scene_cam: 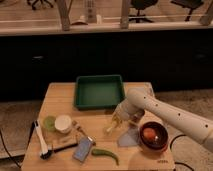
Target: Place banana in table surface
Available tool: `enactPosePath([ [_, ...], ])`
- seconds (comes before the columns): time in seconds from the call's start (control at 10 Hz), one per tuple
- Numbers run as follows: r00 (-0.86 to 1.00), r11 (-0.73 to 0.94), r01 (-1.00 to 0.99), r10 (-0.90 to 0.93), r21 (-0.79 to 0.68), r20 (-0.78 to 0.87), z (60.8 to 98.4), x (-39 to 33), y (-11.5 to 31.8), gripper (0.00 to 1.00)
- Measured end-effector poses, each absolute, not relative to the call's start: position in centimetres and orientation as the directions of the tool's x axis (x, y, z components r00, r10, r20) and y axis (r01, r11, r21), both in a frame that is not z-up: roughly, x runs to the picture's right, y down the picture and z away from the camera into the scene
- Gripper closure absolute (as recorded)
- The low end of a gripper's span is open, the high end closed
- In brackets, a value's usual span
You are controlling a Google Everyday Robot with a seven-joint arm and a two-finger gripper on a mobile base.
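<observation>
Just in front of the green tray (pixel 99 93), your gripper (pixel 119 118) sits low over the table surface (pixel 59 99), right at the banana (pixel 112 126). You can't tell if it's clamped or released. Banana is mid-table, between tray and green pepper (pixel 106 153), near the red bowl (pixel 153 136).

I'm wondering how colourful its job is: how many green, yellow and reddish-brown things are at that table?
Green: 3 (tray, pepper, small round thing)
Yellow: 1 (banana, at the gripper, right of the table surface's middle)
Reddish-brown: 1 (bowl)
Total: 5
</observation>
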State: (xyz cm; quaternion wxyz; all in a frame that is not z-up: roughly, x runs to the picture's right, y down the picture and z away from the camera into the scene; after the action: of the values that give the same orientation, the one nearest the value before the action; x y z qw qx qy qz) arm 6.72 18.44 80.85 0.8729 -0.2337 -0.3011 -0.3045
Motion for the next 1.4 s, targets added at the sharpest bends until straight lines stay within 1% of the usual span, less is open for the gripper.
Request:
enactPosePath([
  [0.1,0.633,0.702,0.674,-0.389,-0.229,0.669,80.86,6.83,18.55,0.32],
  [0.2,0.632,0.7,0.676,-0.389,-0.231,0.671,80.9,6.79,18.61,0.25],
  [0.3,0.629,0.697,0.679,-0.39,-0.231,0.673,80.94,6.68,18.65,0.21],
  [1.0,0.619,0.687,0.688,-0.387,-0.235,0.683,81.07,6.9,18.52,0.2],
  [1.4,0.608,0.691,0.691,-0.398,-0.211,0.687,80.85,7.18,18.22,0.2],
])
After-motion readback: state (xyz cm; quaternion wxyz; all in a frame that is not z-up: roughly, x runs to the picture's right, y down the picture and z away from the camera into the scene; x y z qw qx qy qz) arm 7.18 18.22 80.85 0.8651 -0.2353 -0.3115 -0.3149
